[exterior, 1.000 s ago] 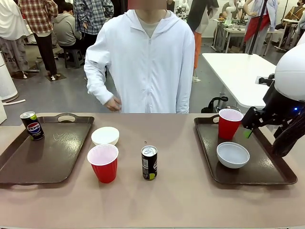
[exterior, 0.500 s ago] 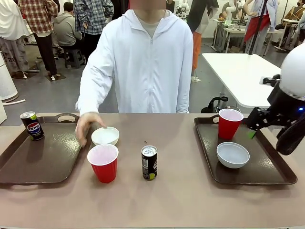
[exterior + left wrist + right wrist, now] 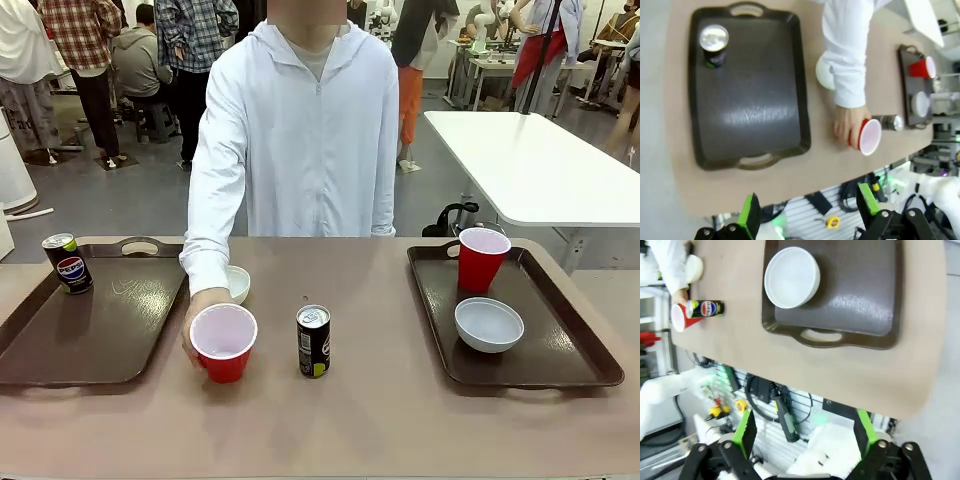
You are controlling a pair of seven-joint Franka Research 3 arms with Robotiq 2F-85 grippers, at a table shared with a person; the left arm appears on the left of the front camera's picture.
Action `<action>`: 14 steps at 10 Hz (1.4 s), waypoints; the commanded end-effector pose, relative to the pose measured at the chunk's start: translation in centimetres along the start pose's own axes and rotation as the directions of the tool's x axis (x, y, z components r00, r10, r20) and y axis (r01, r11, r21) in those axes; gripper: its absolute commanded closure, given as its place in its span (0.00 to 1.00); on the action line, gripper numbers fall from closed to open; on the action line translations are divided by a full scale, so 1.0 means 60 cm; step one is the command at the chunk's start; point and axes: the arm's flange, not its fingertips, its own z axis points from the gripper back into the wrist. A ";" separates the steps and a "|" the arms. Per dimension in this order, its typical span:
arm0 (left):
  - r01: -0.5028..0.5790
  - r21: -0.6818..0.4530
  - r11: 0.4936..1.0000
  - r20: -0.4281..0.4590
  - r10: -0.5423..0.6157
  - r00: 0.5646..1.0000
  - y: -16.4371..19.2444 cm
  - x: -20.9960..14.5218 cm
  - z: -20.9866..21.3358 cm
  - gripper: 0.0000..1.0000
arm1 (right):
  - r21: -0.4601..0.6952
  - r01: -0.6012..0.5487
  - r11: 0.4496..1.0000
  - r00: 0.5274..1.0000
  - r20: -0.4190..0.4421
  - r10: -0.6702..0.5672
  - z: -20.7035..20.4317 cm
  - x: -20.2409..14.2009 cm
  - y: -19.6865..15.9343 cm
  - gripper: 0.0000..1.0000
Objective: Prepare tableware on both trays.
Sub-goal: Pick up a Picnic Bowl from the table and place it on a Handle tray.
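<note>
Left tray (image 3: 100,330): Pepsi can (image 3: 67,263) upright in its far-left corner. Just right of that tray, the person's hand (image 3: 196,325) wraps the held red cup (image 3: 224,342) on bare table. Small white bowl (image 3: 238,283) sits behind the sleeve, partly hidden. Second can (image 3: 313,341) upright mid-table. Right tray (image 3: 565,345): tray red cup (image 3: 482,259) at the far edge, tray bowl (image 3: 488,324) nearer. Left gripper (image 3: 807,202) spread wide, empty, well above the table. Right gripper (image 3: 804,425) the same.

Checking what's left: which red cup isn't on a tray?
The red cup in the person's hand, on bare table; the other cup stands on the right tray.
</note>
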 end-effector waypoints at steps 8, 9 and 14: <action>0.107 0.399 0.911 -0.164 -0.044 0.986 -0.245 0.089 -0.162 0.00 | 0.395 -0.013 0.919 0.969 0.231 -0.086 0.100 -0.013 -0.188 0.00; 0.145 0.400 0.905 -0.170 -0.082 0.982 -0.251 0.084 -0.197 0.00 | 0.395 -0.013 0.919 0.969 0.231 -0.086 0.100 -0.013 -0.188 0.00; 0.367 0.271 0.890 -0.114 -0.349 0.930 -0.238 0.079 -0.318 0.00 | 0.395 -0.013 0.919 0.969 0.231 -0.086 0.100 -0.013 -0.188 0.00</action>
